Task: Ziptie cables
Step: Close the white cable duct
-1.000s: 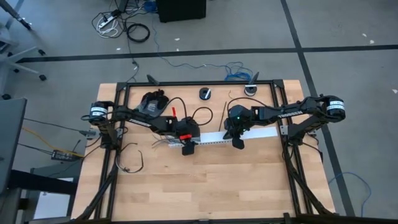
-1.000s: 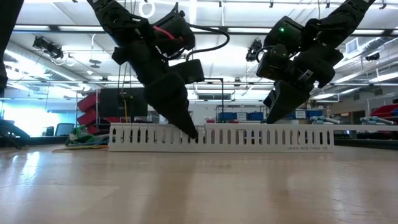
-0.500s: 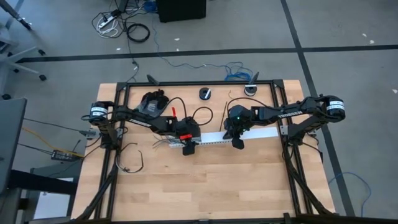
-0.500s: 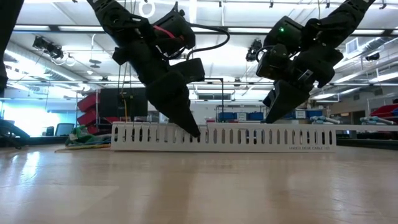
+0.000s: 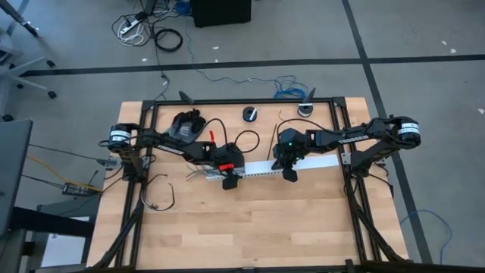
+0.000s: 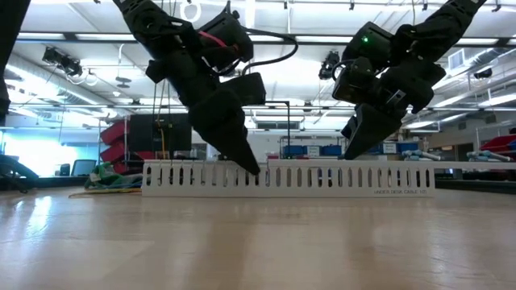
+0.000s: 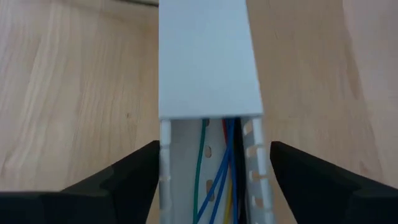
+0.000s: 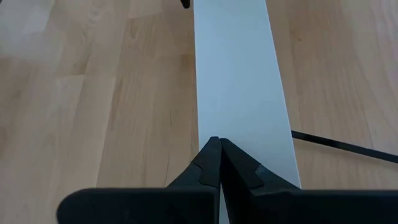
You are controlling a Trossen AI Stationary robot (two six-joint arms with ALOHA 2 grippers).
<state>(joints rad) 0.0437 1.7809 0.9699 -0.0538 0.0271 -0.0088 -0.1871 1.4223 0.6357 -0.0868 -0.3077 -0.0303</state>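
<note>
A white slotted duct (image 6: 322, 179) lies across the table's middle (image 5: 261, 172). A smooth white cover (image 7: 208, 62) closes its right part. Where the duct is uncovered, the cables (image 7: 214, 180) run inside it as thin green, blue and yellow wires. My left gripper (image 7: 214, 149) is open and slants down over the duct at the cover's end, one finger outside each slotted wall. I cannot tell whether those fingers touch the walls. My right gripper (image 8: 219, 142) is shut, farther right along the cover (image 8: 239, 81). My right gripper sets its shut fingertips (image 6: 348, 155) down on the cover's flat top (image 8: 239, 118), slanting down from above. The fingers lie along the duct. The duct stays flat on the table.
A thin black strand (image 8: 336, 144) lies on the wood beside the duct. Two small round dark parts (image 5: 250, 114) (image 5: 305, 109) sit at the far edge, a black lump (image 5: 187, 123) at the far left, a loose wire (image 5: 155, 199) at the near left. Bare wood fills the near half.
</note>
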